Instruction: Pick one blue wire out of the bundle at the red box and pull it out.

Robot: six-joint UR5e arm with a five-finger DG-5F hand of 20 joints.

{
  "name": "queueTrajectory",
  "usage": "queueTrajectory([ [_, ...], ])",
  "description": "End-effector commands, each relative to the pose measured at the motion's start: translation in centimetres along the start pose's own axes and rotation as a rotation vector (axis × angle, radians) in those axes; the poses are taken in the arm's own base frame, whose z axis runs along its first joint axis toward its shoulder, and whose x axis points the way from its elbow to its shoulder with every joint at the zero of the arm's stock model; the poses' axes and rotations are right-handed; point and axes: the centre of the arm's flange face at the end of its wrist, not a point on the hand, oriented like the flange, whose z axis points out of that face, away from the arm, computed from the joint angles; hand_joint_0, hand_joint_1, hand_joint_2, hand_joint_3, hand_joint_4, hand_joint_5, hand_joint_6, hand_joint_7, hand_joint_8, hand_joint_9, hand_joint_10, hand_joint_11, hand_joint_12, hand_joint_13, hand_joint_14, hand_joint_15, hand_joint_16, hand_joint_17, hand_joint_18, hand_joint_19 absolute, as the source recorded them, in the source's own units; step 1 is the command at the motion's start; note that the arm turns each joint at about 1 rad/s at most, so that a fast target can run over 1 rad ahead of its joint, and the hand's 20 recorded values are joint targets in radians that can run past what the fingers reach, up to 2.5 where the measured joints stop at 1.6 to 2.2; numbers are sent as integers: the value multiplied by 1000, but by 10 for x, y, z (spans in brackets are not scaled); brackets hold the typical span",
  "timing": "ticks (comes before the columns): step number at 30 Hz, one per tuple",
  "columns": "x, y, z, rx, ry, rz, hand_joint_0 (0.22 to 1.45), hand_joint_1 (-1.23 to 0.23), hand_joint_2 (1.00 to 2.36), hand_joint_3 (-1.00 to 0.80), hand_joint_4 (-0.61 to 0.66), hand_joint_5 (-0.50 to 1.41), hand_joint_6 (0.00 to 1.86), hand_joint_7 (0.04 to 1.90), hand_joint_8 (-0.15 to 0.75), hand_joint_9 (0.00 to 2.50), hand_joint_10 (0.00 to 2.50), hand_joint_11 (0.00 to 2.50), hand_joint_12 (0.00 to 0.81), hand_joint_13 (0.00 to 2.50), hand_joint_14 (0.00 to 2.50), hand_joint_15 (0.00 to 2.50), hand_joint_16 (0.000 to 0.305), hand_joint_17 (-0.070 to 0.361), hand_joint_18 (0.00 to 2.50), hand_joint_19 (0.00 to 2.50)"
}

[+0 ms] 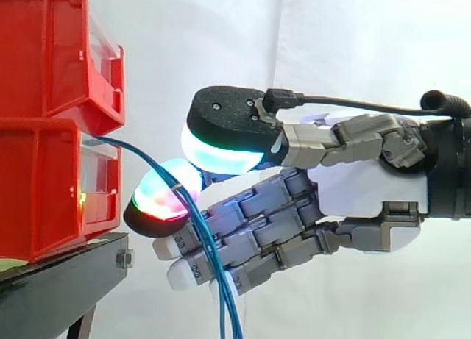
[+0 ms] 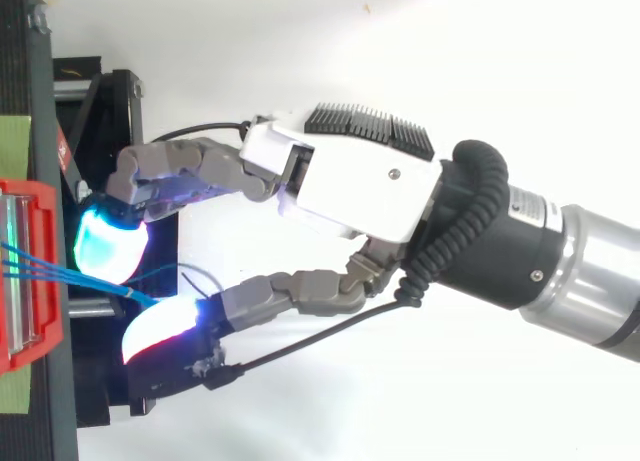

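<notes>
The thin blue wires point(image 1: 223, 295) hang slack from the red plastic bin point(image 1: 44, 184), none pulled out. The hand point(image 1: 368, 184) brackets them, its glowing pads point(image 1: 221, 154) narrowly apart. Pinching and pulling remain.

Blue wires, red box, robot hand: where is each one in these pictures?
blue wires point(image 1: 140, 155), side view, on their upper stretch.
red box point(image 1: 44, 184), side view, on the lower bin's side wall.
hand point(image 1: 368, 184), side view, on its white palm.

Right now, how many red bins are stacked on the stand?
2. The upper bin sits on the lower bin, where the blue wires come out. More may be hidden above the frame.
</notes>
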Motion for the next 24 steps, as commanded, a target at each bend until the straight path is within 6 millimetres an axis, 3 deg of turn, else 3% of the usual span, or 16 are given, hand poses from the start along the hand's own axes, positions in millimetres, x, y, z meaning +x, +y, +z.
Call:
queueTrajectory([
  [1, 2, -1, 1, -10, -6, 4, 557, -834, 1000, -500, 320, -116, 502, 1117, 289, 801, 10, 201, 374, 674, 8, 244, 49, 109, 563, 471],
  [5, 3, -12, -3, 4, 1, 0, 561, -818, 1000, -500, 316, -114, 503, 1117, 294, 809, 7, 211, 374, 676, 8, 245, 48, 109, 568, 471],
  [16, 0, -12, -2, 4, -3, 24, 589, -786, 1000, -497, 304, -107, 502, 1142, 291, 833, 8, 225, 365, 691, 9, 252, 47, 106, 579, 491],
  [24, -2, -14, -1, 4, -6, 26, 609, -796, 1004, -440, 234, -98, 500, 1294, 291, 847, 11, 253, 365, 710, 9, 261, 47, 105, 604, 480],
])
